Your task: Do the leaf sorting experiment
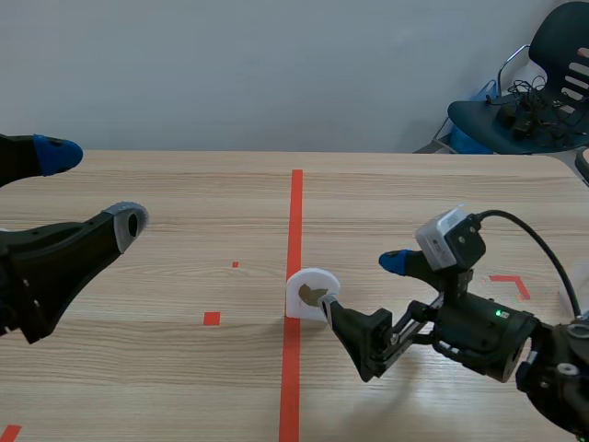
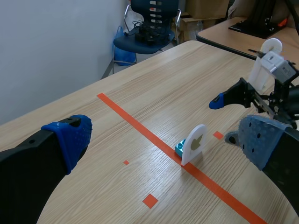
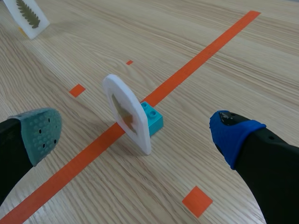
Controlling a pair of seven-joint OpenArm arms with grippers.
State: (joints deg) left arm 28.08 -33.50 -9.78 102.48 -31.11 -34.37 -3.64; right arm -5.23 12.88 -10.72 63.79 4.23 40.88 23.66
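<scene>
A white arched card [image 1: 310, 293] with a brown leaf on it stands upright on the red tape line, held in a small teal brick [image 3: 153, 117]. My right gripper [image 1: 362, 286] is open just right of the card, low over the table; in the right wrist view the card [image 3: 127, 111] stands just ahead of the open fingers, nearly between the pads, untouched. My left gripper [image 1: 92, 187] is open at the far left, raised and well away from the card [image 2: 195, 142]. A second card [image 3: 27, 14] bearing a fern leaf stands on the left part of the table, by the left gripper.
Small orange-red squares [image 1: 212, 319] mark the table on both sides of the centre line. A dark office chair [image 1: 534, 92] loaded with cables stands off the table's far right corner. The right arm [image 2: 268, 88] shows in the left wrist view beyond the card.
</scene>
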